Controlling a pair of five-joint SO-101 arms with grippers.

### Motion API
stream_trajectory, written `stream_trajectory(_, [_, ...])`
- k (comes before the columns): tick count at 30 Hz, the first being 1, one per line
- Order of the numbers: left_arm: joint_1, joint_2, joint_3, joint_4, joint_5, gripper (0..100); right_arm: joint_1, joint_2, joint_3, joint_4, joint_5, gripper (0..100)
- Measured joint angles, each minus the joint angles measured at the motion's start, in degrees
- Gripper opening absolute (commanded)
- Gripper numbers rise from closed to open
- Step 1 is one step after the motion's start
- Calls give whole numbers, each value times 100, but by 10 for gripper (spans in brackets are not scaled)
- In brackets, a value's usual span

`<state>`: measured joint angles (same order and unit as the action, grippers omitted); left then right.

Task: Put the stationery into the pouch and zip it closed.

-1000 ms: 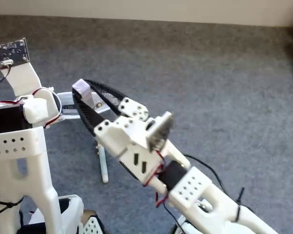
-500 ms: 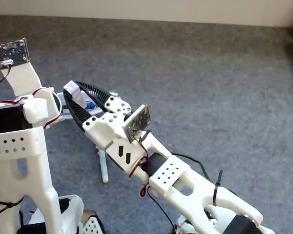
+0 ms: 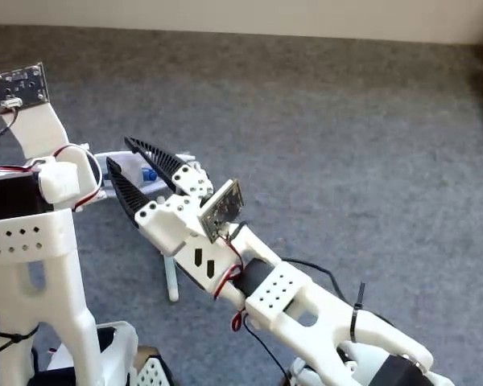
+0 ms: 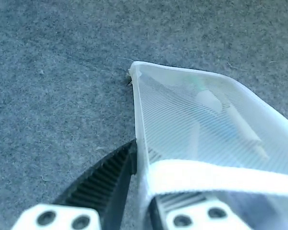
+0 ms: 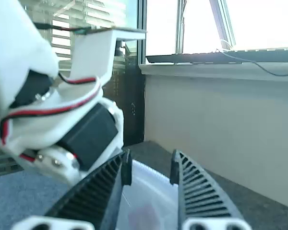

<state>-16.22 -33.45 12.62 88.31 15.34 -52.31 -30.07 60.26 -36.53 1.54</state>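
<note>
Looks like an office or a small robotics lab. Grey, short-piled, carpet-like covering (image 3: 370, 121) across the whole work surface, ending at a pale wall strip (image 3: 306, 16) on the far side. In the room behind, a tall window (image 5: 197, 24) full of daylight, slatted blinds (image 5: 62, 21) beside it, and a deep white sill (image 5: 221, 69) carrying a flat dark device (image 5: 192, 58) — perhaps a keyboard — with a thin cable (image 5: 259, 64) trailing off it. On the left, a bare circuit board (image 3: 20, 87) on a white printed bracket; loose red and black wires (image 3: 224, 283) along a white printed arm (image 3: 306, 310).
</note>
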Motion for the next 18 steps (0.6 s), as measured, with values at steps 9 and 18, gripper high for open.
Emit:
stream_trajectory(9, [0,9,0,0,0,8,0,0,62,0,0,128])
stream_trajectory(18, [0,9,105,0,0,9,0,0,114,0,0,128])
